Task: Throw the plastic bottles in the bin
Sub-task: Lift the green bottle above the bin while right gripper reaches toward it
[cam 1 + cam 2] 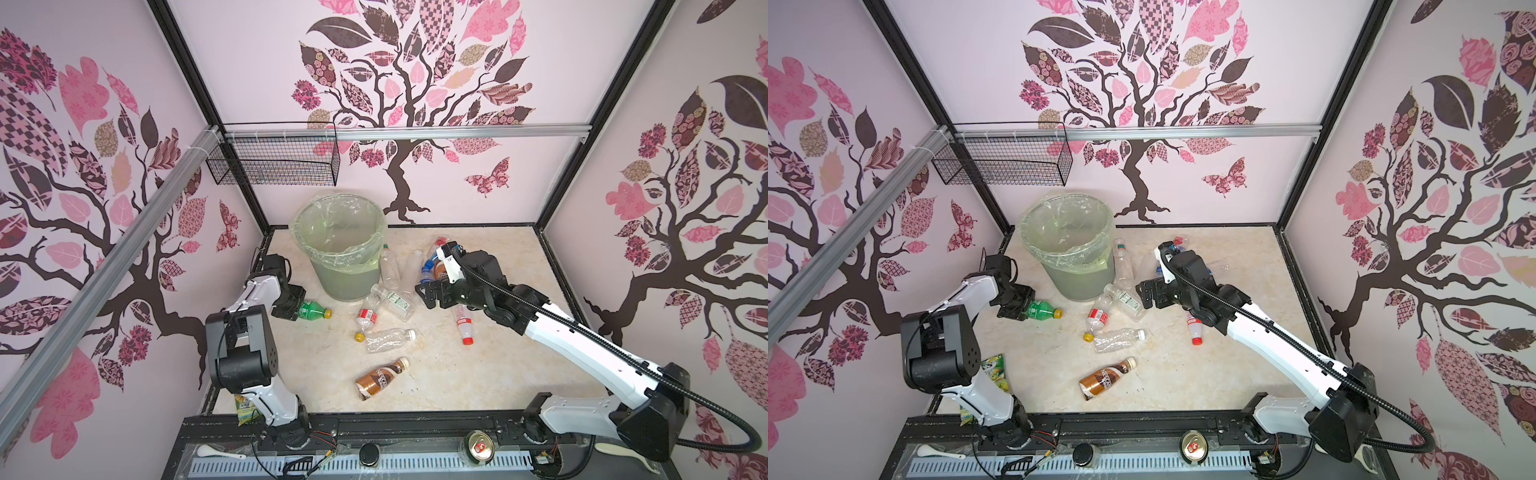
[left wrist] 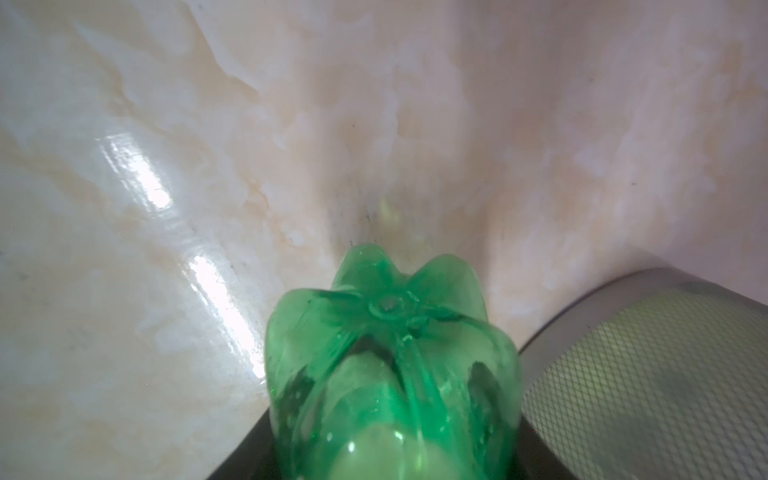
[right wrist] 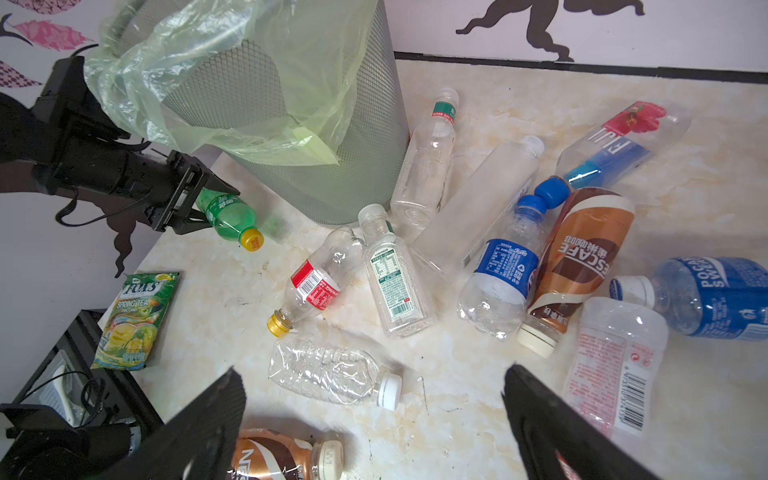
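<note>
The bin (image 1: 316, 266) is a pale green mesh bucket lined with a clear bag, standing at the back left of the marble table. Just left of its foot, my left gripper (image 1: 300, 309) is shut on a green bottle (image 1: 312, 310) with a yellow cap. In the left wrist view its ribbed base (image 2: 390, 365) fills the space between the jaws. My right gripper (image 1: 423, 296) hovers open over loose plastic bottles, nothing between its fingers (image 3: 540, 415). Among them are a crumpled clear bottle (image 3: 332, 374), a red-labelled bottle (image 3: 316, 286), a blue-labelled bottle (image 3: 505, 274) and a brown coffee bottle (image 1: 380, 379).
A black wire basket (image 1: 274, 160) hangs on the back rail above the bin. A green snack packet (image 3: 137, 320) lies by the left arm's base. On the front ledge sit a metal can (image 1: 478, 446), a white spoon (image 1: 220, 452) and a black knob (image 1: 369, 453).
</note>
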You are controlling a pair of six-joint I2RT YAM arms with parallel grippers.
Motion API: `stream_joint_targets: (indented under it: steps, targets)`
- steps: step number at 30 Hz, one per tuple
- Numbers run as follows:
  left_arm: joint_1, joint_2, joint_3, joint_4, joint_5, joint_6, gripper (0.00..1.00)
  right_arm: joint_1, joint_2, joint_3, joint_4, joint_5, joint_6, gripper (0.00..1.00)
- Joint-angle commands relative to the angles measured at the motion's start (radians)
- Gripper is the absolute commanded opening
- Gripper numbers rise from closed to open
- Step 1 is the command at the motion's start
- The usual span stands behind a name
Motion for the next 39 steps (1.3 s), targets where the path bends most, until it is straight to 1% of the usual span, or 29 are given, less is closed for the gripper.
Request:
stream_joint_targets:
  steps: [1,3,6,9,13,15,17,20,25,28,30,33,35,39]
  targets:
    - [0.004,-0.115,-0.058,-0.033,-0.024,0.065,0.47,0.001,0.015,0.042,0.023,0.027,0.077,1.0]
    - [0.004,-0.162,-0.077,-0.049,-0.029,0.102,0.47,0.001,0.011,0.042,0.024,0.041,0.083,1.0]
    - [0.004,-0.228,-0.084,-0.093,-0.042,0.128,0.47,0.001,0.021,0.07,0.01,0.064,0.052,1.0]
    - [0.004,-0.28,-0.078,-0.134,-0.034,0.105,0.47,0.001,0.052,0.132,-0.025,0.075,0.035,1.0]
    - [0.004,-0.328,-0.042,-0.178,0.002,0.046,0.47,0.001,0.086,0.21,-0.031,0.011,0.039,0.99]
    - [0.004,-0.343,0.004,-0.2,0.005,0.023,0.46,0.0,0.103,0.245,-0.023,-0.015,0.045,1.0]
    - [0.004,-0.354,0.067,-0.215,0.013,0.025,0.46,0.0,0.127,0.292,-0.022,-0.027,0.049,1.0]
    - [0.003,-0.355,0.188,-0.253,0.011,0.02,0.46,0.001,0.18,0.382,-0.012,-0.05,0.06,1.0]
    - [-0.012,-0.344,0.354,-0.213,0.041,0.004,0.44,0.0,0.279,0.546,0.01,-0.136,0.103,0.99]
    - [-0.049,-0.315,0.463,-0.188,0.059,0.019,0.44,0.002,0.346,0.672,-0.001,-0.184,0.13,0.99]
    - [-0.094,-0.295,0.536,-0.153,0.084,0.04,0.41,0.002,0.392,0.758,-0.009,-0.215,0.137,1.0]
    - [-0.186,-0.273,0.644,-0.161,0.047,0.076,0.41,0.01,0.44,0.85,-0.014,-0.242,0.133,0.99]
    - [-0.221,-0.265,0.686,-0.163,0.044,0.081,0.41,0.02,0.453,0.87,0.002,-0.262,0.132,1.0]
    - [-0.283,-0.242,0.725,-0.121,0.078,0.095,0.41,0.039,0.466,0.882,0.027,-0.296,0.123,1.0]
